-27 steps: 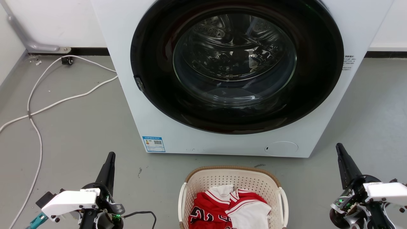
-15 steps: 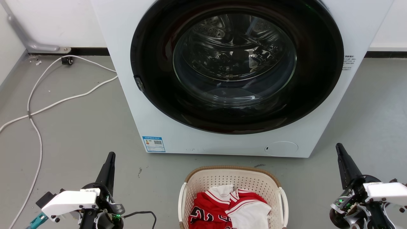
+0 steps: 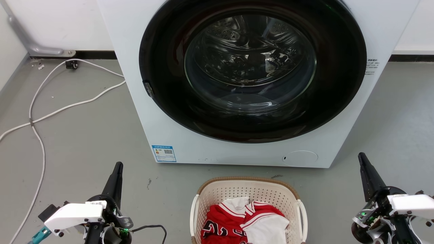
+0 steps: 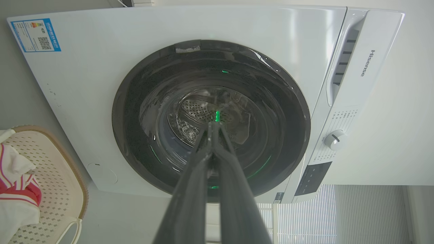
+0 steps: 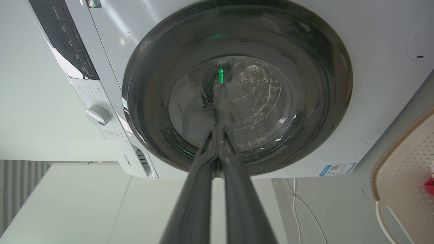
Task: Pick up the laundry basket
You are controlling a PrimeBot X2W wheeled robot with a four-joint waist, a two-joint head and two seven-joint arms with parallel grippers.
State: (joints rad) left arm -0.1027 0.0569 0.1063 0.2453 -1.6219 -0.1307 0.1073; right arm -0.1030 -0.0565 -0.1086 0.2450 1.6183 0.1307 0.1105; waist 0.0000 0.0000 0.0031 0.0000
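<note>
- No change: your left tool (image 3: pixel 117 169) and right tool (image 3: pixel 362 162) stay pressed together, empty.
- The laundry basket (image 3: pixel 247 189) sits between them, untouched; your approach hasn't started.

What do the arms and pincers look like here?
Left pincer: two long, dark, tapering fingers, a white shell with a small printed label, a green light, a black cable and a teal plug. Right pincer: same dark fingers, white cover with black screws, green lamp.
</note>
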